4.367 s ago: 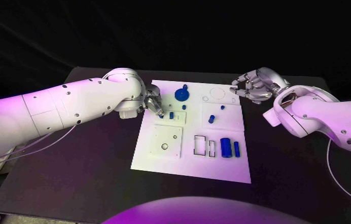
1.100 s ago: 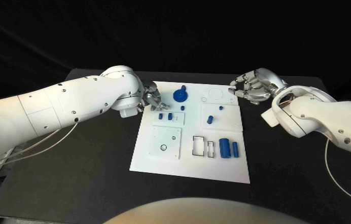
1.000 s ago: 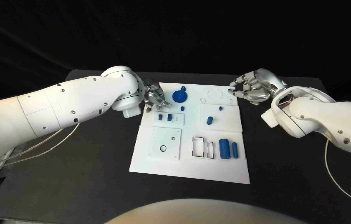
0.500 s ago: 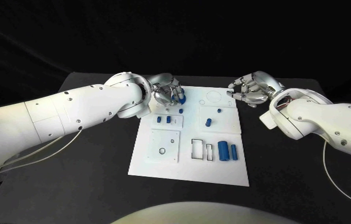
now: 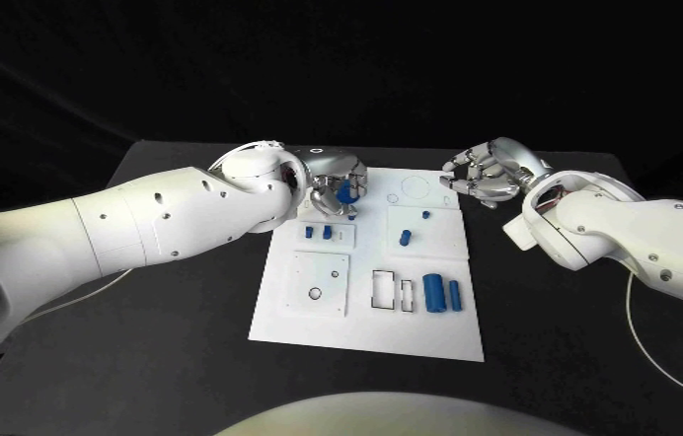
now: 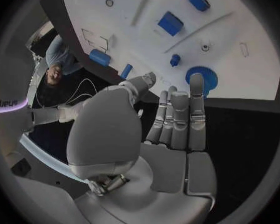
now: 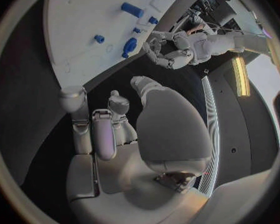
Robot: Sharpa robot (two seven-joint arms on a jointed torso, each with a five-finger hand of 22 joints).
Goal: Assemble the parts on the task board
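Left hand (image 5: 334, 181) hovers, fingers apart and empty, above the blue gear (image 5: 346, 190) — right hand (image 5: 487, 173) curled, empty, beside the task board (image 5: 367, 318).

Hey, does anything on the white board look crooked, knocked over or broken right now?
Nothing stands out. The task board lies flat, and the blue parts sit tidily on it. The left hand hovers at the blue disc.

White task board (image 5: 373, 303) flat mid-table; small blue parts (image 5: 434, 293) scattered on it.
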